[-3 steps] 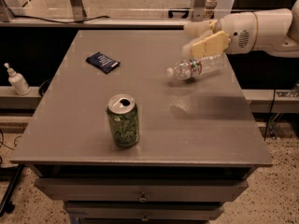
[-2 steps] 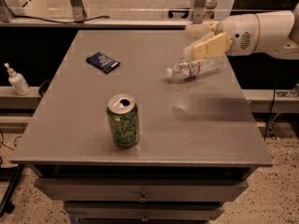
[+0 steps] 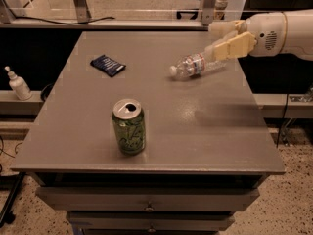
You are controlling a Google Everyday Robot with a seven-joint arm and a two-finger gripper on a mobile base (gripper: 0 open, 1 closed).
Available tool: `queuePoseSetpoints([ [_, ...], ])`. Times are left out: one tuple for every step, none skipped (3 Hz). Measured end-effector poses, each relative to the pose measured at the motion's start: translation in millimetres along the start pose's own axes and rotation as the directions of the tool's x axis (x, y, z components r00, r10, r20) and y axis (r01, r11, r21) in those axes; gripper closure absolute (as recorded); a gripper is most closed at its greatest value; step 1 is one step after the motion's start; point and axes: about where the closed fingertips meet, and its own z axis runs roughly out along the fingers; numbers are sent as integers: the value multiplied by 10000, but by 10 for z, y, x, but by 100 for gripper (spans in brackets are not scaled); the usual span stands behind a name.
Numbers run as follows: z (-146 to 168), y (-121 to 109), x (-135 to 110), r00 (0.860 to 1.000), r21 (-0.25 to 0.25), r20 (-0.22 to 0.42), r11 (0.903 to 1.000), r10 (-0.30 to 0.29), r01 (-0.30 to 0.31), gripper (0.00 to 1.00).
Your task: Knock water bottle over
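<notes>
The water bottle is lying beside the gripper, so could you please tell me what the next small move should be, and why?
Probably lift the gripper up and away from the water bottle. The bottle already lies on its side on the table, its base end at the gripper, so the knock looks done.

Clear glossy plastic on the water bottle [image 3: 195, 65]. Smooth matt cream plastic on the gripper [image 3: 229, 37], at the far right edge of the table [image 3: 146, 94], by the bottle's base. Matt grey table top with faint sheen. Shiny printed metal on the green can [image 3: 128, 127].
</notes>
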Motion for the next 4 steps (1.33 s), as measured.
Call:
queuePoseSetpoints([
  [-312,-222,-37,9994,834,-123,9960,-324,333,0],
  [-780,-487,-93,9950,1831,-410,9783,-913,973,0],
  [-1182,-641,-196,9816,2443,-688,9509,-1783,1899,0],
  [-1272,-641,-335,9760,2633,-629,9398,-2084,2177,0],
])
